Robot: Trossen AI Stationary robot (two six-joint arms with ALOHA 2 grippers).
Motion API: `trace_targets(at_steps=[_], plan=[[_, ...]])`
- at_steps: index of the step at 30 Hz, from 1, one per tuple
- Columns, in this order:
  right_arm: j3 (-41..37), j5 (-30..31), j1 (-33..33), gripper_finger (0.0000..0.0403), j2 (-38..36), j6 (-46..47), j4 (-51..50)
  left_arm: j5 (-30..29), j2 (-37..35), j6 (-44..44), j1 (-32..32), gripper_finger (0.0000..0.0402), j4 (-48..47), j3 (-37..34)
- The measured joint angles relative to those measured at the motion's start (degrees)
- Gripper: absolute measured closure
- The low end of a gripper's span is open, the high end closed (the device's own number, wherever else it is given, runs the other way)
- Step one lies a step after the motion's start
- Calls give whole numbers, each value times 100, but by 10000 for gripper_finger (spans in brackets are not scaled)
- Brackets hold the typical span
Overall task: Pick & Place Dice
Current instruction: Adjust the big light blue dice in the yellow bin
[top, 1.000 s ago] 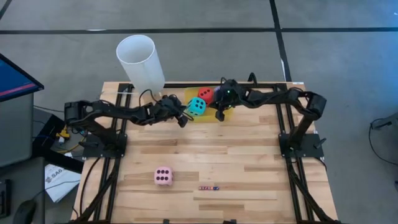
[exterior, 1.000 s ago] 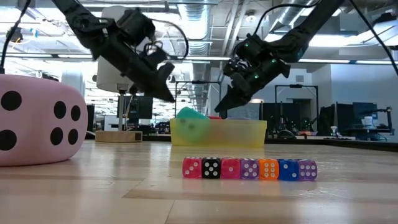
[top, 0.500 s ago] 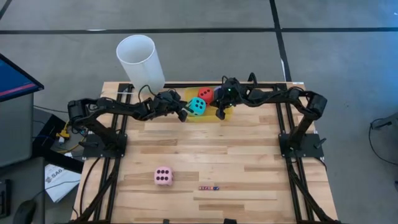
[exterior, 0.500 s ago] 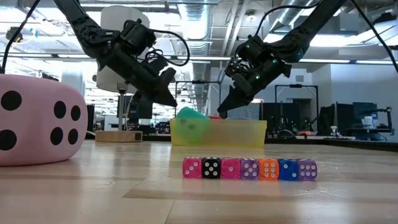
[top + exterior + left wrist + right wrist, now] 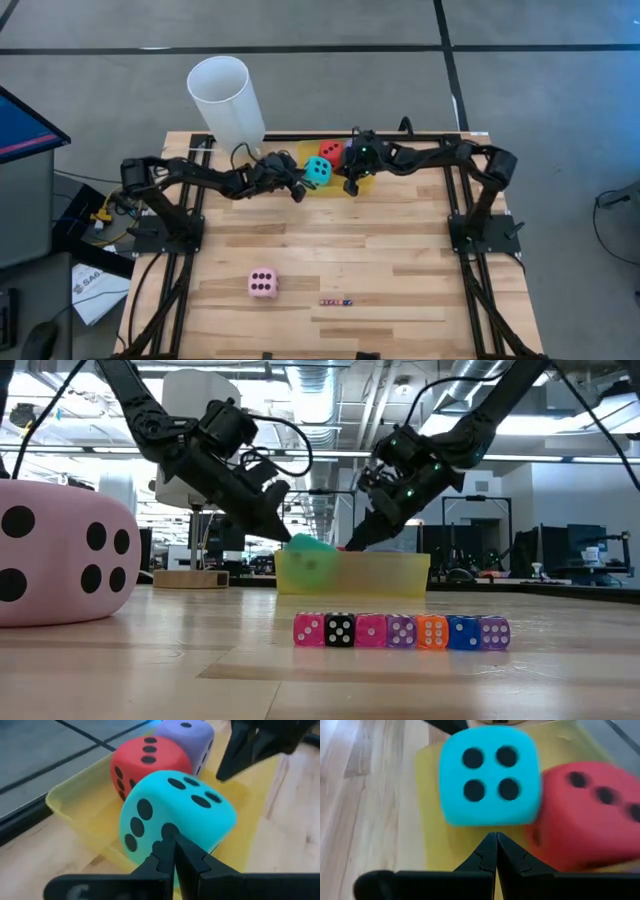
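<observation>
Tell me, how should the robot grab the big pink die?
From straight above, pinching two opposite side faces. The pink die sits alone and flat on the table, six pips up, with open wood all round; its soft cube sides should give a pincer flat, parallel surfaces.

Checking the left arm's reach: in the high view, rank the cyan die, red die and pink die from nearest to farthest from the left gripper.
1. Cyan die, in the tray beside the left gripper.
2. Red die, tray's far side.
3. Pink die, near table edge.

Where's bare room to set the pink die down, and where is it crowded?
Crowded: the yellow tray holds the cyan die, red die and purple die, with left gripper and right gripper at it. Free: bare table between the tray, the pink die and the tiny dice.
</observation>
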Motion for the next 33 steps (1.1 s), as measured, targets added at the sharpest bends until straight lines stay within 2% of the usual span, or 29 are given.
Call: trace_targets(at_steps=[2,11,19,33], plan=[[4,0,4,403,162,1,114,-224,32,74,-27,401,-26,2],[4,144,-129,403,316,4,455,-277,22,74,-20,401,-71,-1],[4,-114,-41,403,314,-38,714,38,22,-166,-20,401,-51,-1],[4,-125,-39,403,314,6,855,69,20,-248,-181,401,-158,-3]])
